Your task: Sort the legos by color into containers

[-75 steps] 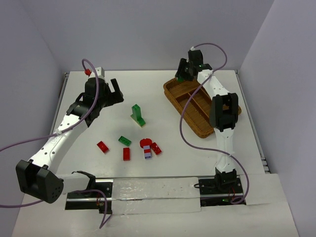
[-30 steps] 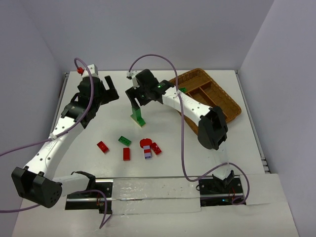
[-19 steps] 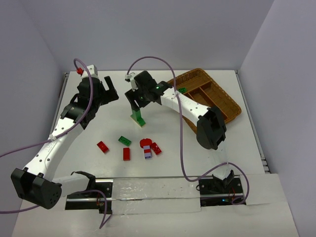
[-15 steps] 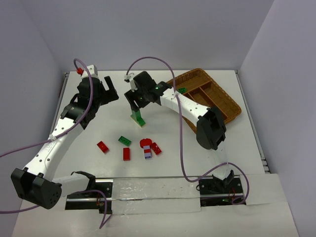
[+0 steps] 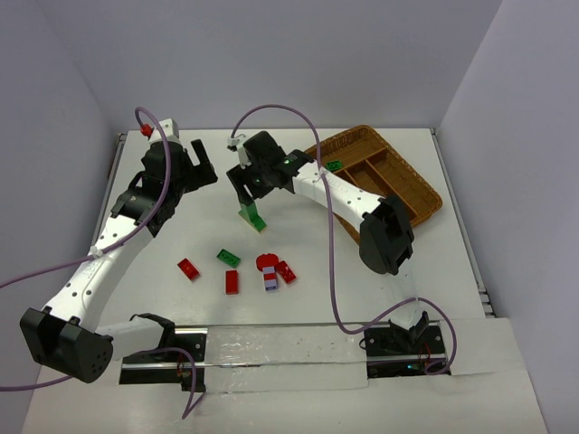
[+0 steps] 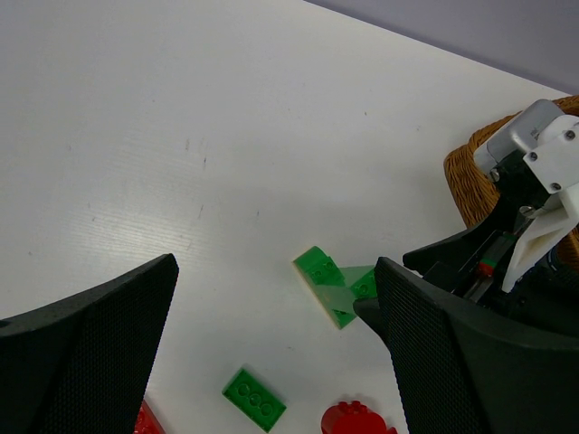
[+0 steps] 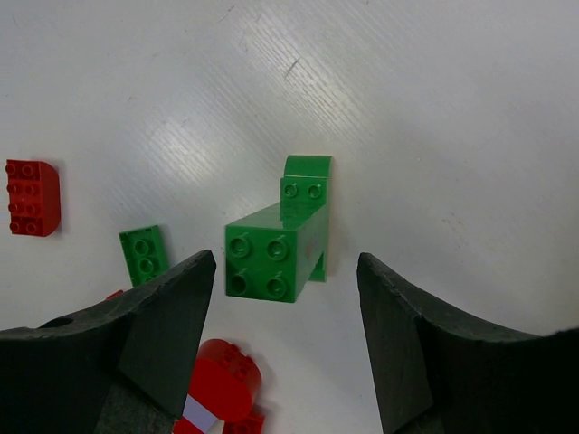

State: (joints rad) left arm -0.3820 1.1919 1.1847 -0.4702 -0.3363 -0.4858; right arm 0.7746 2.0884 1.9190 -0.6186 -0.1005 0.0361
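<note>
From above, a green lego stack [image 5: 252,215] stands mid-table, its long axis upright on a flat base plate. The right tool [image 5: 251,191] hangs directly over it. The left tool [image 5: 194,166] is off to the left, spread wide. The woven wicker tray [image 5: 366,130] sits at the far right, with one green lego [image 5: 334,165] inside.

The left wrist view shows the left tool [image 6: 276,267] gaping over bare white table [image 6: 181,117]. The green stack [image 6: 330,287] leans in view beyond it.

In the right wrist view, the right tool [image 7: 285,262] is parted, its mesh-textured fingers [image 7: 163,312] flanking the glossy stack [image 7: 276,258] without touching. The stack's four top studs face the camera. A rounded red brick [image 7: 33,194] lies at the left.
</note>
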